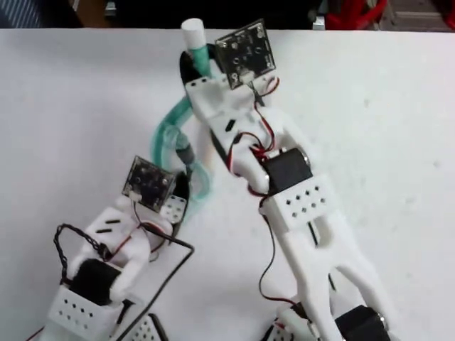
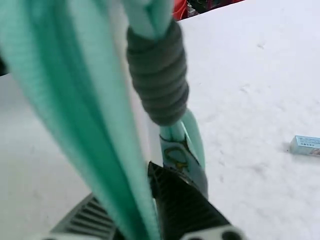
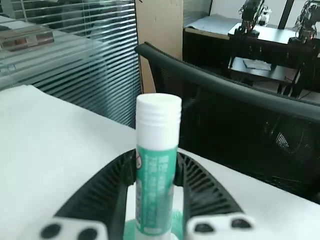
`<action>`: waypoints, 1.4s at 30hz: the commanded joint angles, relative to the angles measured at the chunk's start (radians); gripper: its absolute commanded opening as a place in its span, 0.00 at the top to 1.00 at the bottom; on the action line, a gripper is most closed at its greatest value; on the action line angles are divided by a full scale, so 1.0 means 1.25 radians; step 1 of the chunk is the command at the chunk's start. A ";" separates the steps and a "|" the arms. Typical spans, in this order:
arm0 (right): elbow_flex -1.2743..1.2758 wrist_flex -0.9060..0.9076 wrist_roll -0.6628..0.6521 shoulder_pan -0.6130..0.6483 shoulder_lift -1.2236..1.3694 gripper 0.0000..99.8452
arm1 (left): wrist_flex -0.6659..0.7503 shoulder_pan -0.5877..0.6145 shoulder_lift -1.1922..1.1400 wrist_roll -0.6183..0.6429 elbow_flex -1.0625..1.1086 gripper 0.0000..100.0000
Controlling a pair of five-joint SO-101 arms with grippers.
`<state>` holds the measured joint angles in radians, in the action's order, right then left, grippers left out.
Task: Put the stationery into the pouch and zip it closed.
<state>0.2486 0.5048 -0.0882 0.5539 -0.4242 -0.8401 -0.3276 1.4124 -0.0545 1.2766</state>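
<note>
A see-through teal pouch [image 1: 169, 131] lies at the table's middle between the two arms. A pen with a grey ribbed grip [image 1: 186, 153] pokes out of it; up close the pen [image 2: 159, 75] runs beside the pouch's teal zip edge [image 2: 65, 90]. My left gripper [image 1: 181, 195] sits at the pouch's near end, and in its own view the left gripper [image 2: 125, 195] is shut on that teal edge. My right gripper [image 1: 193, 62] is at the pouch's far end, shut on a glue stick [image 1: 192, 32]. The green-labelled, white-capped glue stick [image 3: 158, 130] stands upright between the black jaws of the right gripper [image 3: 155, 160].
A small pale-blue eraser [image 2: 305, 145] lies alone on the white table [image 1: 370, 106]. The table's far edge is just beyond the glue stick, with a black chair [image 3: 240, 115] behind it. Cables [image 1: 170, 263] trail beside the left arm's base.
</note>
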 commanded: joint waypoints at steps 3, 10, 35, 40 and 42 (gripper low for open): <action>-0.016 0.127 0.090 0.001 -0.006 0.98 | 0.002 0.008 -0.012 -0.010 -0.001 0.92; -0.042 0.223 0.194 0.031 -0.040 0.98 | -0.022 0.030 -0.012 -0.004 -0.002 0.82; -0.238 0.524 0.106 0.087 -0.128 0.73 | -0.020 0.029 -0.012 -0.005 0.000 0.82; -0.304 0.555 0.106 -0.024 -0.123 0.73 | -0.020 0.029 -0.012 -0.005 0.002 0.82; -0.311 0.581 0.106 -0.052 -0.120 0.73 | -0.018 0.029 -0.012 -0.007 0.002 0.82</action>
<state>-0.0859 1.2029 0.0575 0.5432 -0.5577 -0.8661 -0.2938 1.3955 -0.0575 1.2843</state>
